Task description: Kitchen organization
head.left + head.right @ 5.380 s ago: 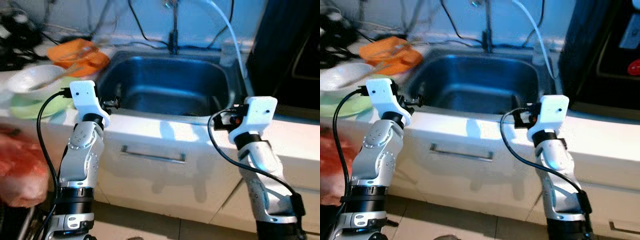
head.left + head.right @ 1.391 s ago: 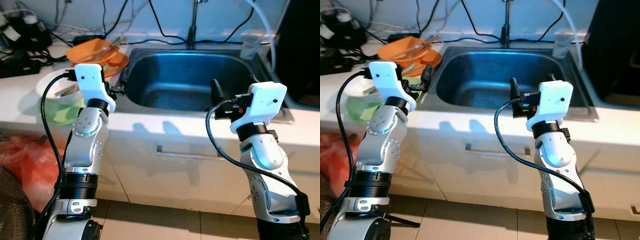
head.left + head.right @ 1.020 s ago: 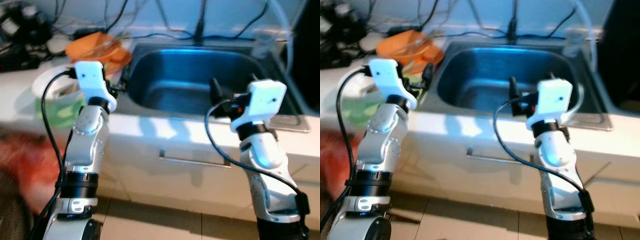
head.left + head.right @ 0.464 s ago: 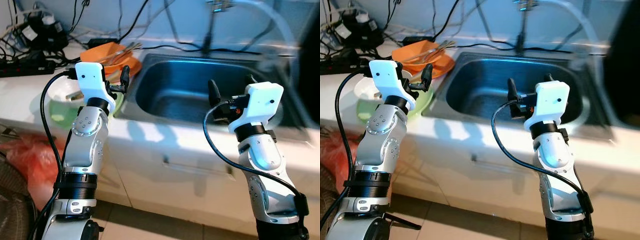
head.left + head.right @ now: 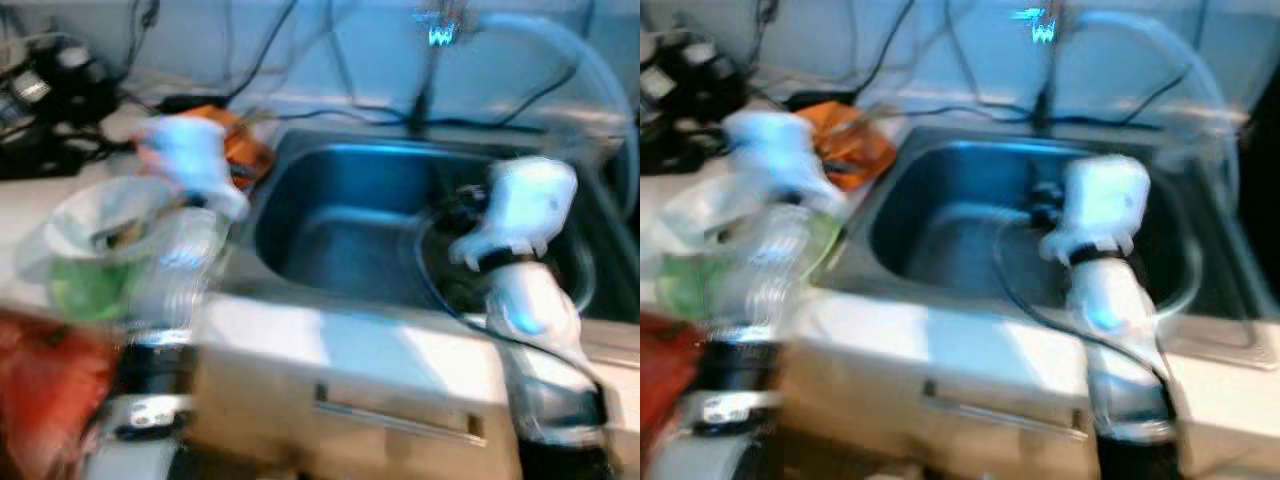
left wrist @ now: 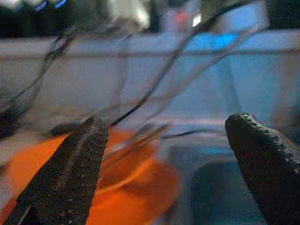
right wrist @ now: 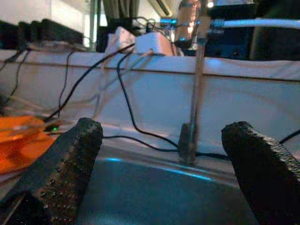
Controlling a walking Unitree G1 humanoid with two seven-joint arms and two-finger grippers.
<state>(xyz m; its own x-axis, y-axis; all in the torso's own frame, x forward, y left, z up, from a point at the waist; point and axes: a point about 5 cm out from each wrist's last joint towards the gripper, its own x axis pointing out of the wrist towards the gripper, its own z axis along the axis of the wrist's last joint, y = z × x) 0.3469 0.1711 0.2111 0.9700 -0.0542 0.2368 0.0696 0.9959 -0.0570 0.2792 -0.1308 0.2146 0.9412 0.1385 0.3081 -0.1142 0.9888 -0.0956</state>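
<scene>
The head views are blurred by motion. A steel sink [image 5: 370, 220] lies in the white counter ahead. Left of it sit an orange dish [image 5: 245, 150] holding utensils and a white bowl [image 5: 100, 225] on a green plate. My left gripper [image 6: 167, 122] is open, held over the counter's edge with the orange dish [image 6: 117, 183] just beyond its fingers. My right gripper [image 7: 165, 125] is open over the sink's front rim, facing the tap [image 7: 194, 84] and the basin [image 7: 154, 197]. Nothing is between either pair of fingers.
Black cables and power strips [image 5: 40, 90] crowd the back left of the counter. A white hose [image 5: 580, 70] arcs from the tap [image 5: 435, 40] towards the right. A red bag [image 5: 40, 390] hangs at the lower left. A drawer handle [image 5: 400, 420] runs below the sink.
The whole picture has blurred and shifted, so the camera is moving; the counter looks closer. Both arms are moving and have risen a little, with fingers open.
</scene>
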